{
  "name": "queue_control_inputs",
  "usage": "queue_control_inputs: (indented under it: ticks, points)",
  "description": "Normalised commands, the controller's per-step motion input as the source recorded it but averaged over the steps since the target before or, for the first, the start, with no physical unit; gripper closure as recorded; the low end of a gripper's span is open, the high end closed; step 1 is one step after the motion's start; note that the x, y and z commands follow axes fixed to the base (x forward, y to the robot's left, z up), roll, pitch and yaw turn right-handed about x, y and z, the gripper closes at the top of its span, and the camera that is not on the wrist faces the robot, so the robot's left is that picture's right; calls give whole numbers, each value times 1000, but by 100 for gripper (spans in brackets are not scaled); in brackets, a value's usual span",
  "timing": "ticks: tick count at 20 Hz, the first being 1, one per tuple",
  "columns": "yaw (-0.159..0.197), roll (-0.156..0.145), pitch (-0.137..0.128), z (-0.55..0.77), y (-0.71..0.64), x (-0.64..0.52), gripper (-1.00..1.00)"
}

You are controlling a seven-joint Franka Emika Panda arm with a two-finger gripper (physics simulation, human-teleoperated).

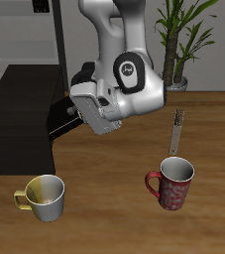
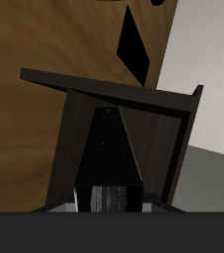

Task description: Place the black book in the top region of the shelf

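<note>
The black book (image 1: 60,117) is held in my gripper (image 1: 78,119), which is tilted and shut on it. The book sticks out from the fingers toward the shelf (image 1: 20,124), the large black box at the table's side. It hangs below the shelf's top face, in the opening on the side nearest the arm; I cannot tell if it touches. In the wrist view the book (image 2: 109,148) runs away from the gripper (image 2: 109,201) as a dark wedge with a pale page edge close to the fingers. Dark wooden faces (image 2: 168,133) frame it.
A yellow-white mug (image 1: 44,195) stands near the table's front edge below the gripper. A red mug (image 1: 171,183) stands farther along the front. A narrow grey-brown upright strip (image 1: 176,131) stands behind it. A potted plant (image 1: 183,40) is at the back.
</note>
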Motion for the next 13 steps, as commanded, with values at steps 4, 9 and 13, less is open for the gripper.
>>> queue_control_inputs:
  ticks: [4, 9, 13]
  points:
    - [-18, -15, 33, -40, -168, 21, 100]
    - [0, -23, 27, -76, -134, -8, 100]
    - [-5, -24, 35, -96, -173, 22, 100]
